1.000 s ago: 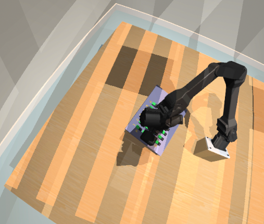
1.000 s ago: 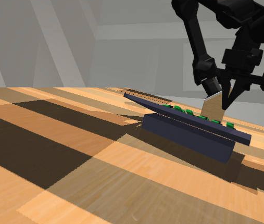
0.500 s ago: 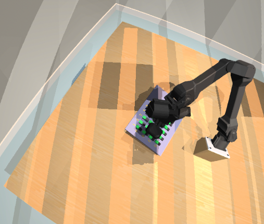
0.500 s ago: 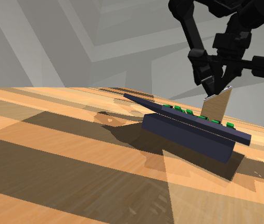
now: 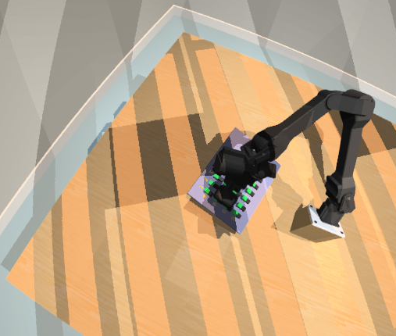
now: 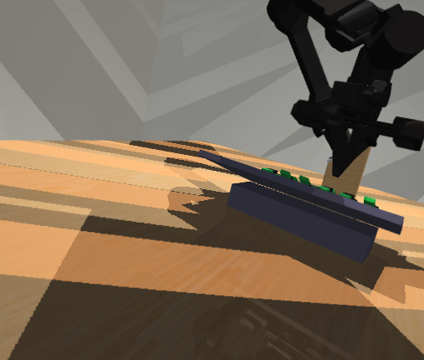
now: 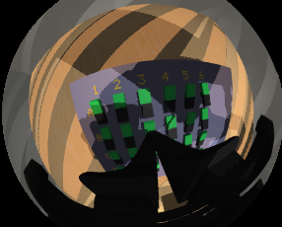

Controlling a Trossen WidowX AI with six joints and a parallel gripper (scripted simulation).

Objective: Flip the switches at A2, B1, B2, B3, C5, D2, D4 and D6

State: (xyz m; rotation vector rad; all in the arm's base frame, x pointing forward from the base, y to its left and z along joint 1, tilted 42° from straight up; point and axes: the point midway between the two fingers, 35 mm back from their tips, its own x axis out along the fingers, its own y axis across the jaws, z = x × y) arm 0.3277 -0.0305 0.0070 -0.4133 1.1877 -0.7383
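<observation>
Black, wedge-tipped, and closed on nothing, the tool [image 6: 337,173] [image 7: 152,134] hovers above a tilted purple-grey panel [image 5: 196,193] [image 6: 302,222] [image 7: 86,85].

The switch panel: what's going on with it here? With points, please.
A black robot arm [image 5: 303,126] [image 6: 308,54] holds its closed, empty gripper [image 6: 336,175] [image 7: 152,134] over a tilted panel [image 5: 240,230] [image 6: 302,226] [image 7: 224,101] of green-and-black rocker switches. The job is flipping certain switches. The gripper is not lifted well clear, so the job looks unfinished.

Green-and-black rocker switches [image 5: 249,191] [image 6: 304,180] [image 7: 170,92] stand in lettered rows and numbered columns on a tilted purple-grey panel [image 5: 240,226] [image 6: 390,219] [image 7: 84,89]
</observation>
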